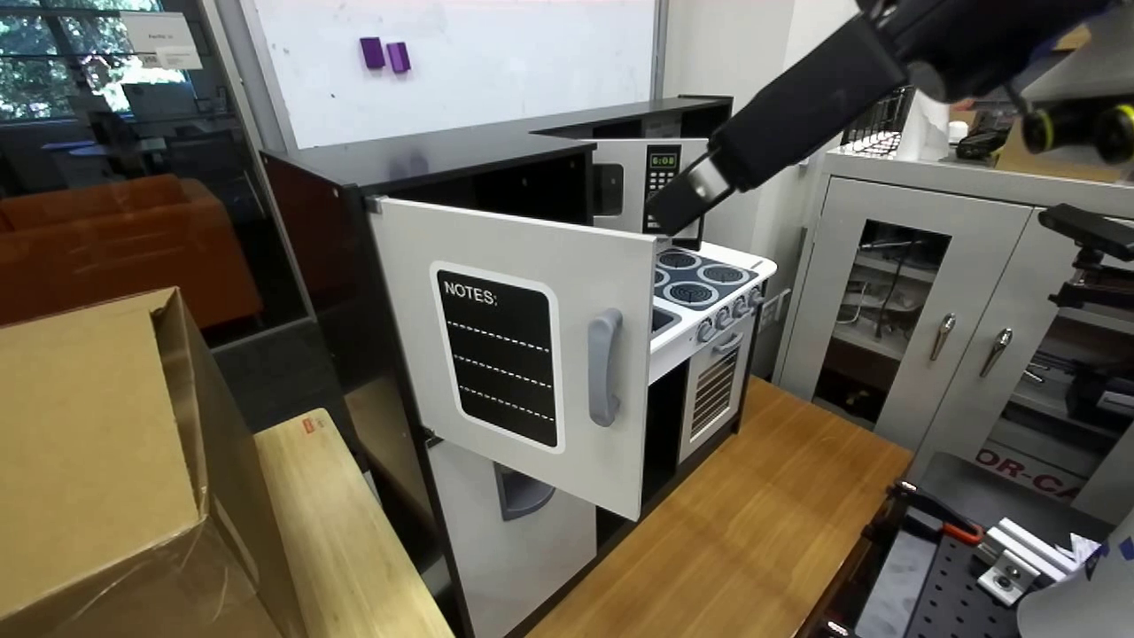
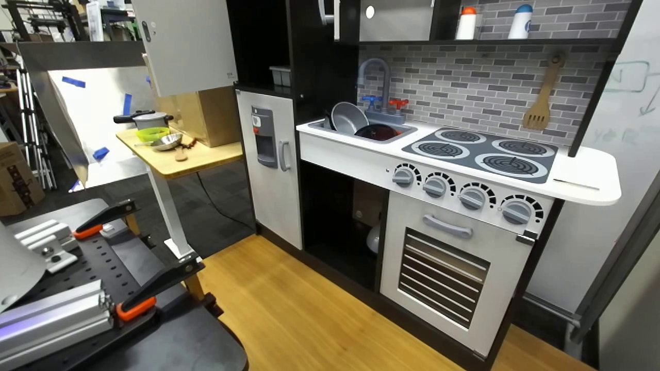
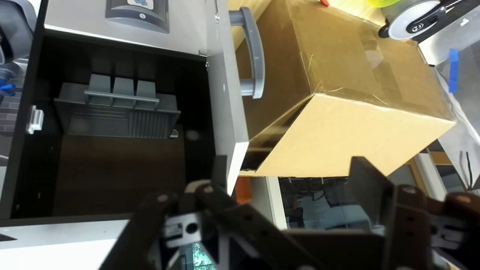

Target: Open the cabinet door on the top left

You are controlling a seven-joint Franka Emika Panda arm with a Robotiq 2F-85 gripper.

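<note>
Toy kitchen [image 1: 425,161]: below and behind the claw [image 3: 289,159] in an exterior view. Grey metal cabinet [image 1: 988,239]: right of the claw there, well apart. Cardboard box [image 3: 356,135]: wrist view shows it past the gap between the claw's fingers [image 3: 369,187]. White lower door [image 1: 523,558]: well below the claw.

Cabinet door [image 1: 576,354], the task item: swung well out from the kitchen in both exterior views. Upper free corner just below the claw in an exterior view. Wrist view has it nearly edge-on, running down the picture toward the claw. Its pale edge shows inside the gap, just beside the finger on the picture's left; that finger is on the inner-face side, the other one farther off on the outer-face side. Touching or not, can't tell.

Claw: spread wide, pointing down and left in an exterior view, at the bottom in the wrist view.

Black NOTES panel [image 1: 496,363]: on the door's outer face, below and left of the claw in an exterior view. Grey tray [image 3: 123,98]: inside the toy kitchen, left of the claw and farther up in the wrist view. Grey handle [image 1: 604,368]: outer face too, below and left of the claw in an exterior view; up the picture from the claw in the wrist view, well apart from both fingers.
</note>
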